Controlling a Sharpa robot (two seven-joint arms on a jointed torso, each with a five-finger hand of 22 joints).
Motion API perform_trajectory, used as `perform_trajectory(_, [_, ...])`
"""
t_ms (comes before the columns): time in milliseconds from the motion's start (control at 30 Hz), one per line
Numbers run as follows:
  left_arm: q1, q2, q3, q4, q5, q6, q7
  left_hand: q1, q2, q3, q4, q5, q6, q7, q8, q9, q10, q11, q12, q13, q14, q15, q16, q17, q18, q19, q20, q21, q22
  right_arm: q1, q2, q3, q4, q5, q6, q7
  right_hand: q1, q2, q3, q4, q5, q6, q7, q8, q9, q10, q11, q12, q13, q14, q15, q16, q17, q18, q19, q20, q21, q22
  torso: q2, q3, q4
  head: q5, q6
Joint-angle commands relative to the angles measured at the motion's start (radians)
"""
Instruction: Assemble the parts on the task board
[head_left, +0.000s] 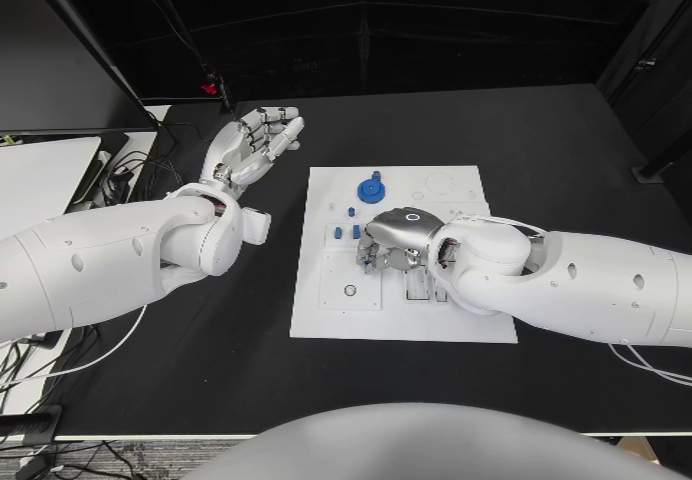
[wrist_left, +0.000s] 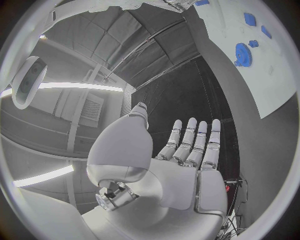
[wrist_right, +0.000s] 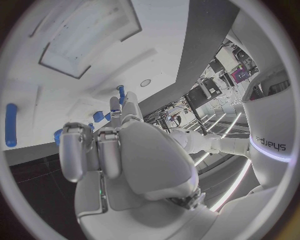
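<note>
- Right hand (head_left: 392, 243) hovers over the task board (head_left: 325, 315), fingers curled down; whether it holds anything, I cannot tell.
- Blue gear (head_left: 372, 189) lies close to it; a careless sweep could knock the small blue pegs (head_left: 346, 232).
- Left hand (head_left: 260, 140) hangs flat, fingers spread and empty, off the board's far-left.

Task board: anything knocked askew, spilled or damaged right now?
Nothing stands out. The task board lies flat on the table, blue parts sit on it, the right hand is over its middle, and the left hand is off it, holding nothing.
</note>
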Motion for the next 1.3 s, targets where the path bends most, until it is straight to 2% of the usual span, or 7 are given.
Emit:
perform_trajectory(33, [0.001, 0.001, 0.001, 0.001, 0.001, 0.005, 0.109, 0.002, 0.009, -0.006, -0.003, 0.005, -0.005, 0.153, 0.004, -0.001, -0.009, 0.000, 0.002, -0.001, -0.005, -0.002, 0.001, -0.001, 0.002, 0.007, 0.003, 0.006, 0.000, 0.001, 0.002, 0.000, -0.002, -0.005, -0.012, 0.008, 0.004, 0.000, 0.005, -0.002, 0.002, -0.002, 0.008, -0.004, 0.001, -0.002, 0.003, -0.004, -0.001, 0.090, 0.006, -0.004, 0.190, 0.017, 0.053, 0.005, -0.004, 0.216, 0.000, -0.0002, 0.0010, -0.001, 0.000])
perform_trajectory(567, [0.001, -0.001, 0.001, 0.002, 0.001, 0.004, 0.107, 0.002, 0.009, -0.006, -0.003, 0.005, -0.005, 0.153, 0.004, -0.001, -0.009, 0.000, 0.002, -0.001, -0.005, -0.002, 0.001, -0.001, 0.002, 0.007, 0.003, 0.006, 0.000, -0.004, 0.000, 0.000, 0.001, -0.008, 0.032, -0.019, 0.006, 0.001, 0.007, -0.002, 0.002, -0.002, 0.008, -0.005, 0.002, -0.002, 0.003, -0.004, -0.001, 0.090, 0.006, -0.003, 0.190, 0.018, 0.053, 0.006, -0.005, 0.215, 0.000, -0.0002, 0.0002, -0.001, 0.000])
perform_trajectory(800, [0.001, -0.002, 0.001, 0.002, 0.001, 0.004, 0.105, 0.003, 0.012, -0.006, -0.003, 0.005, -0.006, 0.153, 0.005, -0.001, -0.010, 0.000, 0.004, -0.002, -0.006, -0.002, 0.002, -0.003, 0.002, 0.008, 0.003, 0.006, -0.001, -0.005, 0.000, 0.000, 0.004, -0.010, 0.028, -0.018, 0.006, 0.000, 0.007, -0.002, 0.002, -0.002, 0.008, -0.005, 0.002, -0.003, 0.004, -0.004, -0.001, 0.089, 0.006, -0.005, 0.188, 0.018, 0.052, 0.006, -0.007, 0.214, 0.001, -0.0007, -0.0016, -0.003, 0.000])
perform_trajectory(967, [0.001, -0.002, 0.001, 0.002, 0.001, 0.005, 0.104, 0.003, 0.012, -0.006, -0.003, 0.005, -0.006, 0.153, 0.005, -0.001, -0.010, 0.000, 0.004, -0.002, -0.006, -0.002, 0.002, -0.003, 0.002, 0.008, 0.003, 0.006, -0.001, -0.005, -0.003, 0.000, 0.005, -0.011, 0.026, -0.019, 0.005, -0.010, 0.003, -0.003, 0.002, -0.004, 0.006, -0.009, 0.002, -0.008, 0.004, -0.005, -0.002, 0.089, 0.007, -0.005, 0.186, 0.019, 0.051, 0.007, -0.008, 0.213, 0.000, -0.0001, 0.0014, -0.005, 0.000])
perform_trajectory(1133, [0.001, -0.002, 0.001, 0.002, 0.001, 0.005, 0.104, 0.003, 0.012, -0.006, -0.003, 0.005, -0.006, 0.153, 0.005, -0.001, -0.010, 0.000, 0.004, -0.002, -0.006, -0.002, 0.002, -0.003, 0.002, 0.008, 0.003, 0.006, -0.001, -0.005, -0.002, 0.000, 0.006, -0.015, 0.021, -0.020, -0.002, -0.026, -0.007, -0.001, 0.002, -0.010, 0.001, -0.016, 0.001, -0.016, 0.003, -0.005, -0.002, 0.088, 0.006, -0.008, 0.180, 0.020, 0.049, 0.008, -0.011, 0.212, 0.000, 0.0003, 0.0008, -0.003, 0.000])
perform_trajectory(1300, [0.001, -0.002, 0.001, 0.001, 0.001, 0.006, 0.103, 0.003, 0.012, -0.006, -0.003, 0.005, -0.006, 0.153, 0.005, -0.001, -0.010, 0.000, 0.004, -0.002, -0.006, -0.002, 0.002, -0.003, 0.002, 0.008, 0.003, 0.006, -0.001, -0.006, 0.000, 0.000, 0.005, -0.017, 0.018, -0.019, -0.003, -0.026, -0.007, 0.000, 0.002, -0.010, 0.001, -0.016, 0.001, -0.016, 0.002, -0.005, -0.002, 0.088, 0.006, -0.008, 0.180, 0.020, 0.050, 0.008, -0.011, 0.212, -0.001, -0.0001, 0.0012, -0.004, 0.000])
